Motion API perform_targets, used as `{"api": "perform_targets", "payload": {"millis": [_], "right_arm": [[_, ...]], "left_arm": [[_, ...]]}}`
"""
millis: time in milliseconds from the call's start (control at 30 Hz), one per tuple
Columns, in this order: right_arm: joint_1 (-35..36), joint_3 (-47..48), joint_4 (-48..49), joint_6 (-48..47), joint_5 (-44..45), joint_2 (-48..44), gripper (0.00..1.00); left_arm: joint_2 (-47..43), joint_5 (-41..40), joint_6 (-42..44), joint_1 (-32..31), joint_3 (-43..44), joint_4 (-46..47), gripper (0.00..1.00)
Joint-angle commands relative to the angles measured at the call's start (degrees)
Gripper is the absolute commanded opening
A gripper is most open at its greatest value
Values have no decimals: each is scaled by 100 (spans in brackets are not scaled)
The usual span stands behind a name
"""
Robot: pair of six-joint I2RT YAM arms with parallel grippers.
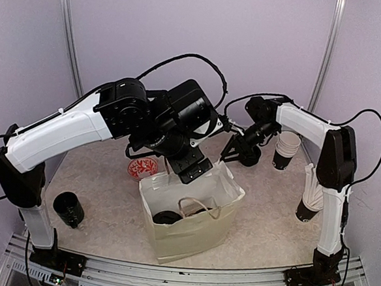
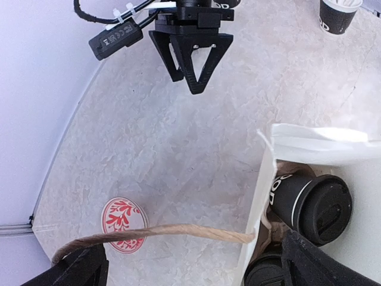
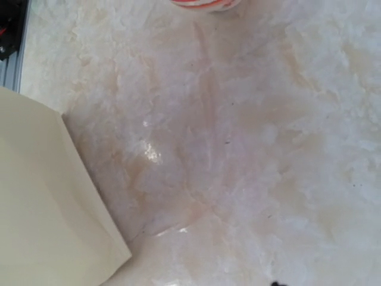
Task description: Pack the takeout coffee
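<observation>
The takeout coffee [image 2: 309,205] lies lidded inside the paper bag [image 2: 315,140], lower right of the left wrist view. The left end effector [image 2: 190,262] gapes wide and empty. I would lift it straight, clear of the rope handle [image 2: 178,231]. The top view gives only dark shapes in the bag. Whether the right end effector [image 2: 195,65] is apart or together, I cannot tell.

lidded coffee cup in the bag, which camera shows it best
Left wrist: the lidded cup sits inside the paper bag, lid and side print clear. Top external shows only dark shapes in the bag. Right wrist shows the bag's outer wall.
</observation>
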Motion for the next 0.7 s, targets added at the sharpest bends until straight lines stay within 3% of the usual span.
{"api": "perform_targets", "payload": {"millis": [0,200,367,667], "right_arm": [[-58,-161,-78,33,-54,-342,56],[-58,-164,-116,93,-48,-495,56],[-58,-126,-225,78,-51,-680,56],[-55,-297,-234,32,-15,-1091,57]], "left_arm": [[-200,-474,55,-137,256,132,98],[-596,-172,91,-304,246,458,91],[-1181,53,-425,-119,-29,788,86],[-1796,484,-939,519,-1335,1010,94]]}}
